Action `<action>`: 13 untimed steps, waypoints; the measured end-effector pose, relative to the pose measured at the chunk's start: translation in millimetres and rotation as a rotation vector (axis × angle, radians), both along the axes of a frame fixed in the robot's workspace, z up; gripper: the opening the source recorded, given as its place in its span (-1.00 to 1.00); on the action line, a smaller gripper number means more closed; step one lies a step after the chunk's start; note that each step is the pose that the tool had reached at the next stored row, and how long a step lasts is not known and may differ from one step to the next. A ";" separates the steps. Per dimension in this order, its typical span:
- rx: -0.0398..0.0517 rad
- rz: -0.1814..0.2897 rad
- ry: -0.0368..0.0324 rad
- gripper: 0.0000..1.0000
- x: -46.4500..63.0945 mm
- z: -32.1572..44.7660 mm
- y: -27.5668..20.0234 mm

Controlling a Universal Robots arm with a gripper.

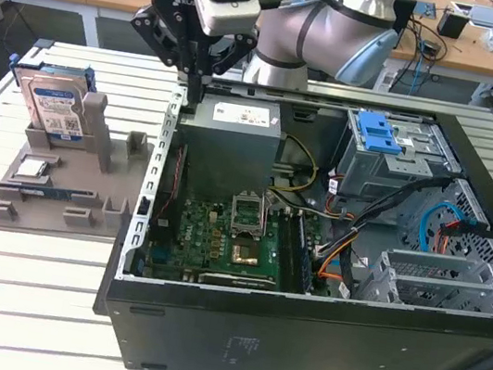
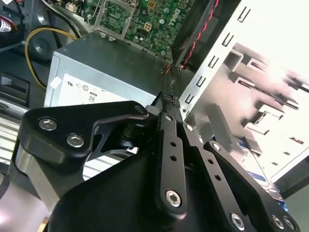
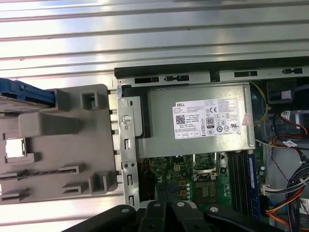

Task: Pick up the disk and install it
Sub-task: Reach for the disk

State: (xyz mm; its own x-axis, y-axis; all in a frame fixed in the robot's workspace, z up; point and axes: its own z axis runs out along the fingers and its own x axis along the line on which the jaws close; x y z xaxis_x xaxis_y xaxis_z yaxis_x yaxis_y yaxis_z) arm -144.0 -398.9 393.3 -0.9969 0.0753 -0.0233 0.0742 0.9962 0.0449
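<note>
An open desktop computer case point(image 1: 296, 343) lies on a slatted metal bench point(image 1: 22, 300). The disk point(image 1: 55, 108), a silver hard drive with a white-and-blue label and a blue plastic frame, is stood on edge in a grey moulded holder point(image 1: 87, 183) at the exterior view's left, just beside the case. Its upper part is left free above the holder.

The disk is judged to be rigid, fairly heavy for its size and sensitive to knocks. Its bare metal faces are likely smooth and slippery. A firmer hold would probably be had across the exposed upper part, with the fingers set on the two flat faces or on the blue-framed edges, well clear of the label side's raised details.

The arm point(image 1: 327, 29) is reached in from behind the case, with the hand point(image 1: 193, 92) pointed straight down. The hand hangs over the case's rear wall beside the power supply point(image 1: 235, 136), near the holder but apart from the disk. In the second wrist view, its fingers point(image 2: 170, 125) appear pressed together, with nothing pinched between them.
</note>
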 end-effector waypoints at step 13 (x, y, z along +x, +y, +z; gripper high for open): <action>-0.0001 0.000 -0.0001 -0.80 -33.1 0.0 0.0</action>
State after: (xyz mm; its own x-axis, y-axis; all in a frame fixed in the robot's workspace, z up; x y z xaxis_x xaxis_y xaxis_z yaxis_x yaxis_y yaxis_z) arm -177.1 -398.8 393.3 -0.9969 0.0754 -0.0234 0.0743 0.9962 0.0448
